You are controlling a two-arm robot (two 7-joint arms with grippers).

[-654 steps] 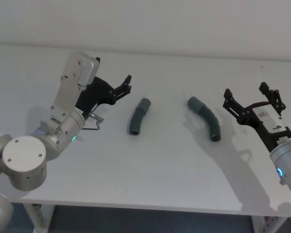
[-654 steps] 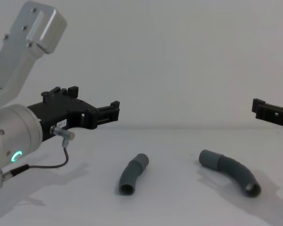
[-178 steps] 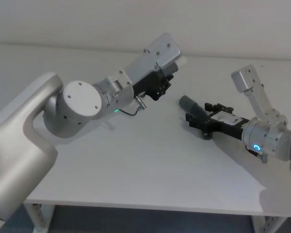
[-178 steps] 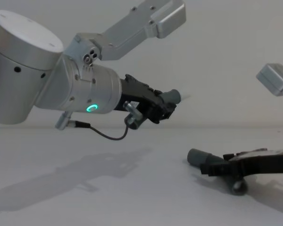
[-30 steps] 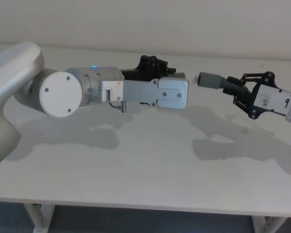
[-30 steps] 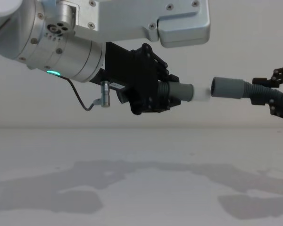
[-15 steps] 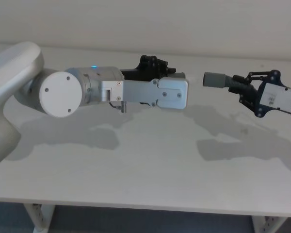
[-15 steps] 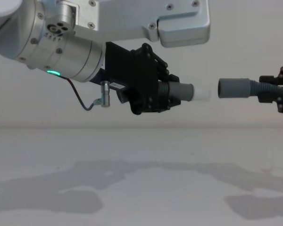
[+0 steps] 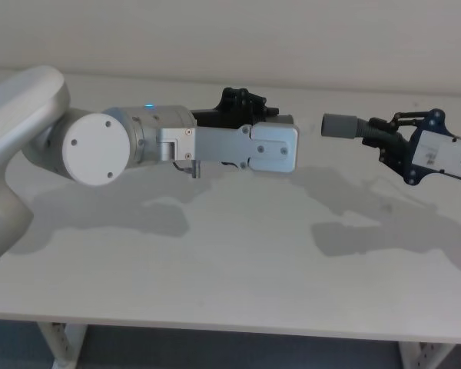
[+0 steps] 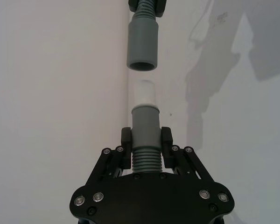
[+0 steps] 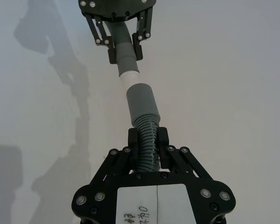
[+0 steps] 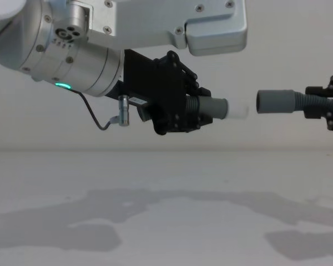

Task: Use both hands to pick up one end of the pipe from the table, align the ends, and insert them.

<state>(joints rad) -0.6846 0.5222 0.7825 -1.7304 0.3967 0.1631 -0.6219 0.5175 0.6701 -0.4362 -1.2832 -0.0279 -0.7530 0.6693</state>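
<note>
Since a second ago, the right claw (image 12: 317, 111) at the chest frame's right edge has barely moved, keeping the gap about the same. It clamps the ribbed dark-grey plastic socket pipe (image 12: 277, 102); the left claw (image 12: 190, 113), mid-frame, clamps the pale-tipped grey pipe (image 12: 225, 109). Both lie horizontal, mouths facing, above the white counter (image 12: 172, 221).

White table (image 9: 238, 254), matte, plain; just arm shadows on it.
</note>
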